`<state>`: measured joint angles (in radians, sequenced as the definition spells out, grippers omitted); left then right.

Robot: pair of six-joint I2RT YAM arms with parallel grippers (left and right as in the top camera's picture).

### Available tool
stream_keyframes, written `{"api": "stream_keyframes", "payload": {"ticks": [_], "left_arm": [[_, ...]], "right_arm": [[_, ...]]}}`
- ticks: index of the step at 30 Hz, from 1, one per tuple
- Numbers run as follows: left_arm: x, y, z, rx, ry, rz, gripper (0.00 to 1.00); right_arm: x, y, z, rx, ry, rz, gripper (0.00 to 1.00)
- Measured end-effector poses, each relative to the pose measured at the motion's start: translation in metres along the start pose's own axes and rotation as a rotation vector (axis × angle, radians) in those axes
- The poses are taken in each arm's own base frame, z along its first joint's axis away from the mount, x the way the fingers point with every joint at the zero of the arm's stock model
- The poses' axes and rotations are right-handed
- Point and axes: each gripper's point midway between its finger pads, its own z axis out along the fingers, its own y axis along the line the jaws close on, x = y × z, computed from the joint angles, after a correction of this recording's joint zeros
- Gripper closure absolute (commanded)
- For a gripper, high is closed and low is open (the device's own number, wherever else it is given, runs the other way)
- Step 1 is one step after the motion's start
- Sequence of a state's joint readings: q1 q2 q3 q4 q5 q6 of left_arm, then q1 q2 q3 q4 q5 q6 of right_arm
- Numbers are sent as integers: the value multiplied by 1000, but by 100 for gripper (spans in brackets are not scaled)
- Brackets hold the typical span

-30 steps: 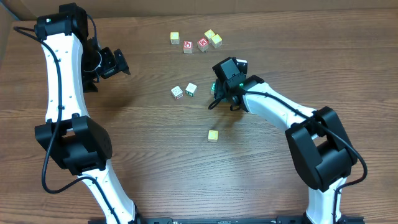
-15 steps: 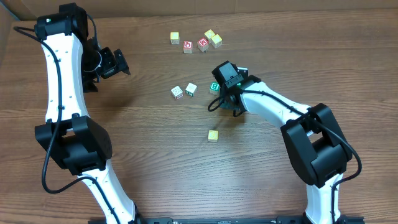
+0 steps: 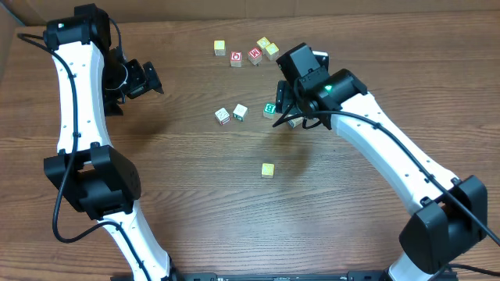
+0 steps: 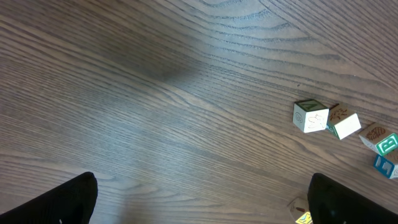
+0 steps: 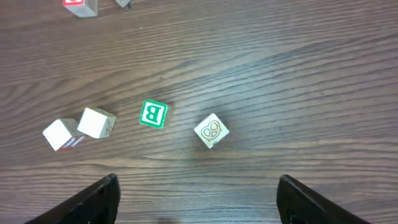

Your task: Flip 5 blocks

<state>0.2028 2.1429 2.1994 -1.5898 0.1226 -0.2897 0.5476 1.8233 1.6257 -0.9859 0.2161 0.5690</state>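
Nearest, a yellow block (image 3: pixel 268 169) lies alone on the worktop (image 3: pixel 180 195). Beyond, the right hand (image 5: pixel 198 186) hovers open and empty above the green B block (image 5: pixel 153 114) and a cream block (image 5: pixel 211 130); seemingly between flips, it must next close on one. The left hand (image 4: pixel 203 183) hangs open. The far cluster (image 3: pixel 255 55) is red and yellow.

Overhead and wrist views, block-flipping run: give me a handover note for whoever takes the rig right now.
Left gripper: open, empty, off to the side, away from the blocks.
Right gripper: open, empty, hovering above the green-framed B wooden cube and the cream wooden cube with a pretzel-like drawing, touching neither.
Two white wooden cubes sit side by side on the left arm's side of B. A pale yellow wooden cube lies alone nearer the arm bases.
Done: flip count cannot be told from here.
Left: check each cube, then flip the rest.
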Motion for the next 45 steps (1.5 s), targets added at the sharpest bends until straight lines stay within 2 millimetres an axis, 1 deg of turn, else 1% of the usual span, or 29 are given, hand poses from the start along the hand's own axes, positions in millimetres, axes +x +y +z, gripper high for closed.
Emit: {"api": "stream_keyframes", "payload": {"ticks": [3,8,13,15,16,18,20,22,24,30,32,36,37,38,41,42,44,45], "left_arm": [[0,0,0,0,0,0,0],[0,0,0,0,0,0,0],[0,0,0,0,0,0,0],[0,0,0,0,0,0,0],[0,0,0,0,0,0,0],[0,0,0,0,0,0,0],[0,0,0,0,0,0,0],[0,0,0,0,0,0,0],[0,0,0,0,0,0,0],[0,0,0,0,0,0,0],[0,0,0,0,0,0,0],[0,0,0,0,0,0,0],[0,0,0,0,0,0,0],[0,0,0,0,0,0,0],[0,0,0,0,0,0,0],[0,0,0,0,0,0,0],[0,0,0,0,0,0,0],[0,0,0,0,0,0,0]], "right_arm": [[4,3,16,-8,15,14,19],[17,5,58,-1,40,40,18],[20,8,99,1,37,8,18],[20,5,112,5,36,-27,21],[20,4,118,10,38,-50,25],[23,-3,130,25,56,-101,28],[27,-8,136,39,75,-137,37],[30,-13,139,48,90,-170,44],[31,-17,140,55,97,-192,48],[39,-23,138,71,135,-226,55],[42,-24,138,75,152,-235,60],[50,-29,130,95,206,-245,64],[51,-31,128,101,219,-247,70],[51,-31,126,103,225,-248,73],[45,-27,119,100,223,-247,73],[44,-26,117,95,224,-246,73],[45,-22,114,75,236,-243,68],[47,-21,113,63,248,-241,67]]}}
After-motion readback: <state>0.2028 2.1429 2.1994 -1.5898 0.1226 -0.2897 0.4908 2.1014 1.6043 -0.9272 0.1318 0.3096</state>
